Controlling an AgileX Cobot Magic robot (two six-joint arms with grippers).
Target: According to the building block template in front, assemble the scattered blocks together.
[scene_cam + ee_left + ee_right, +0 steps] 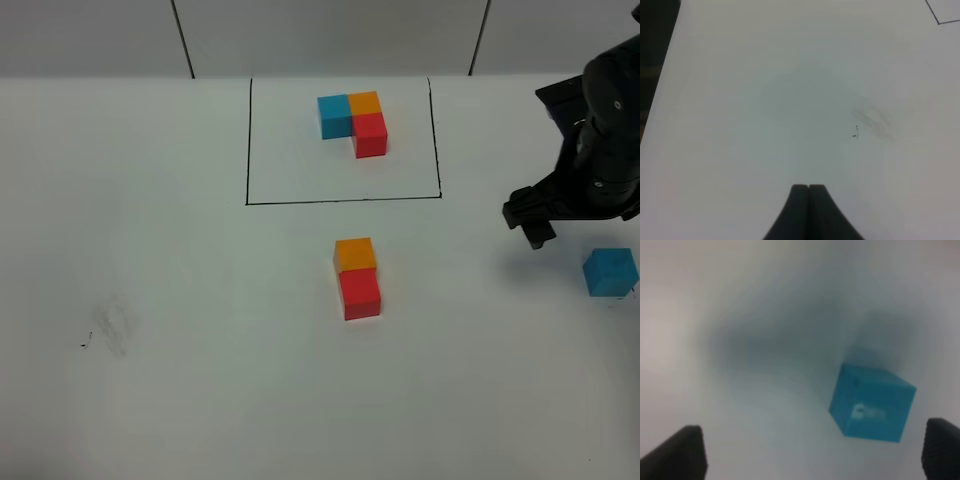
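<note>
The building block template (pixel 352 120) is a blue, orange and red cube cluster inside a black drawn frame (pixel 343 200) at the back centre. Of the scattered blocks, the orange cube (pixel 354 254) touches the red cube (pixel 360 293) mid-table. The blue cube (pixel 610 271) lies alone at the far right. My right arm (pixel 600 160) hovers just behind it. In the right wrist view the right gripper (pixel 812 450) is open and empty. The blue cube (pixel 872 407) lies ahead of it, nearer one finger (pixel 942 445). My left gripper (pixel 809 189) is shut over bare table.
A grey smudge (pixel 112 328) marks the white table at the left, seen also as a smudge (pixel 875 122) in the left wrist view. A corner of the black frame line (pixel 939 16) shows there too. The table's edge (pixel 662 85) runs along one side.
</note>
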